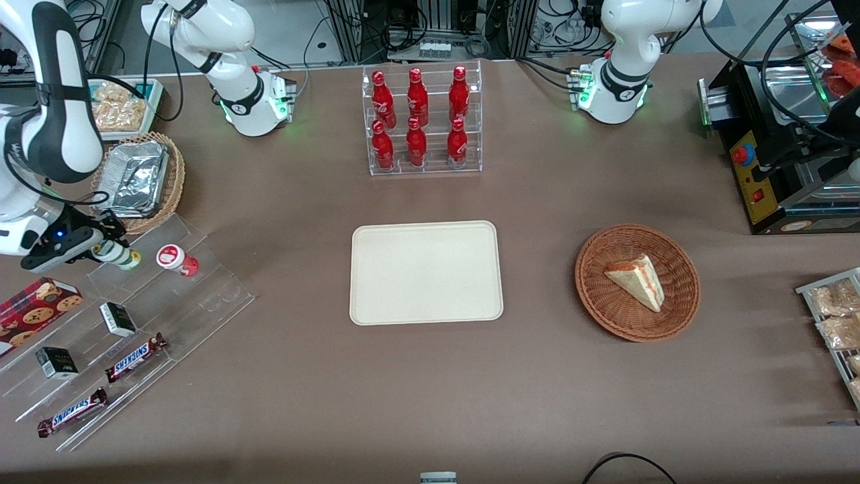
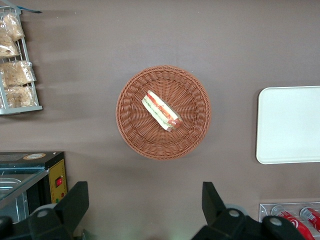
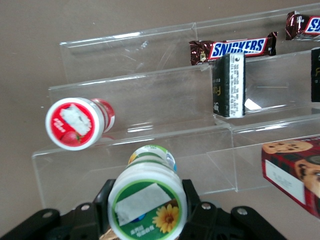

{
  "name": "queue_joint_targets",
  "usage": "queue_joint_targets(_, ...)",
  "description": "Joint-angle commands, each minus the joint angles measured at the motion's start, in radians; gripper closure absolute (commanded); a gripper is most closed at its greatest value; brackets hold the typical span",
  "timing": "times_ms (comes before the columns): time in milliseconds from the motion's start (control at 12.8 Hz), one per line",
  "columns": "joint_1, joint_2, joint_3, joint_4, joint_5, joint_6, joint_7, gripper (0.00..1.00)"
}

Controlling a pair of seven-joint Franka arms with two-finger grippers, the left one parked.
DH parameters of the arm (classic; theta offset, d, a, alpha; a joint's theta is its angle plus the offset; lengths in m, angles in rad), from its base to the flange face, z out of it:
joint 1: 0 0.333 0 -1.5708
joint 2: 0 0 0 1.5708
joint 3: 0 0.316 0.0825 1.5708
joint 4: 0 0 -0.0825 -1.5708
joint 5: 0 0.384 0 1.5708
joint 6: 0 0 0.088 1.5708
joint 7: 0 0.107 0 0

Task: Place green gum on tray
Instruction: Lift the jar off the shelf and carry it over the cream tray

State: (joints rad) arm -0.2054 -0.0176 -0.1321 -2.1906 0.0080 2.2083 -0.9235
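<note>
The green gum (image 1: pixel 121 256), a small bottle with a green-and-white label, is held tilted above a clear acrylic stand (image 1: pixel 134 316) at the working arm's end of the table. My gripper (image 1: pixel 106 248) is shut on it. In the right wrist view its white lid with a green rim and a sunflower mark (image 3: pixel 147 205) sits between my black fingers (image 3: pixel 101 200). The similar red-and-white bottle (image 1: pixel 176 259) stands on a step of the stand and shows in the right wrist view too (image 3: pixel 75 123). The cream-beige tray (image 1: pixel 426 272) lies bare at mid-table, toward the parked arm from the gum.
The stand also holds Snickers bars (image 1: pixel 134 356), small black boxes (image 1: pixel 118 318) and a cookie box (image 1: pixel 37 306). A wicker basket with a foil tray (image 1: pixel 134 178) sits close by my arm. A rack of red bottles (image 1: pixel 422 121) and a basket with a sandwich (image 1: pixel 637 281) stand around the tray.
</note>
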Motion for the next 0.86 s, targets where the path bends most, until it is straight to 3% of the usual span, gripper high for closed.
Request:
queue_joint_targets(0,0.003,-0.010,0.006,0.130,0.030,-0.168,-0.002,1.00)
queue_joint_targets(549,0.139,-0.012,0.008,0.388,0.046,-0.475,0.106,1.00)
queue_joint_targets(784,0.268,-0.015,0.008,0.443,0.046,-0.567,0.291,1.00)
